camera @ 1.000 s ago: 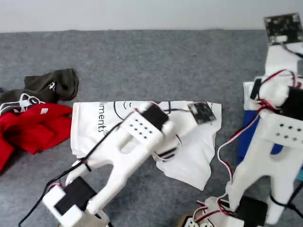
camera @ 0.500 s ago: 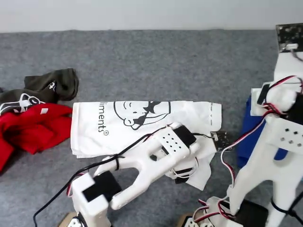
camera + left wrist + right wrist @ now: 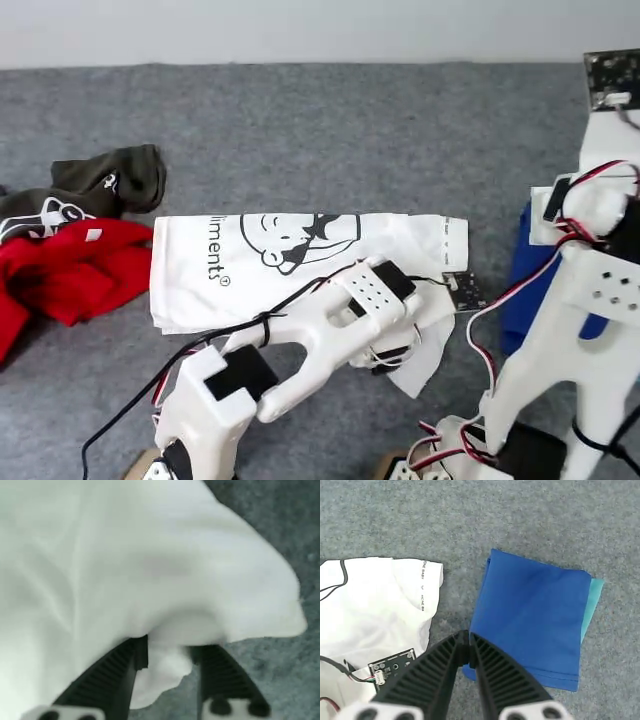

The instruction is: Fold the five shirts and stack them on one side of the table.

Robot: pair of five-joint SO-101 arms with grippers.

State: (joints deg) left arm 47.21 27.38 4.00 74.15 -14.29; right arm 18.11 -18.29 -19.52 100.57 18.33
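My left gripper [image 3: 170, 655] was closing on the half-folded white printed shirt [image 3: 260, 260] mid-table; my right gripper [image 3: 469, 637] hung closed, empty. Folded blue shirt [image 3: 518, 290] on teal shirt [image 3: 594, 595] lay at three o'clock; crumpled red shirt [image 3: 70, 270] and dark olive shirt [image 3: 100, 185] at nine awaited folding.

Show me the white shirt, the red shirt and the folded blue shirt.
white shirt [image 3: 185, 290]: high view, on its flat left part.
red shirt [image 3: 80, 265]: high view, middle of the crumpled heap.
folded blue shirt [image 3: 535, 615]: right wrist view, centre of its top face.
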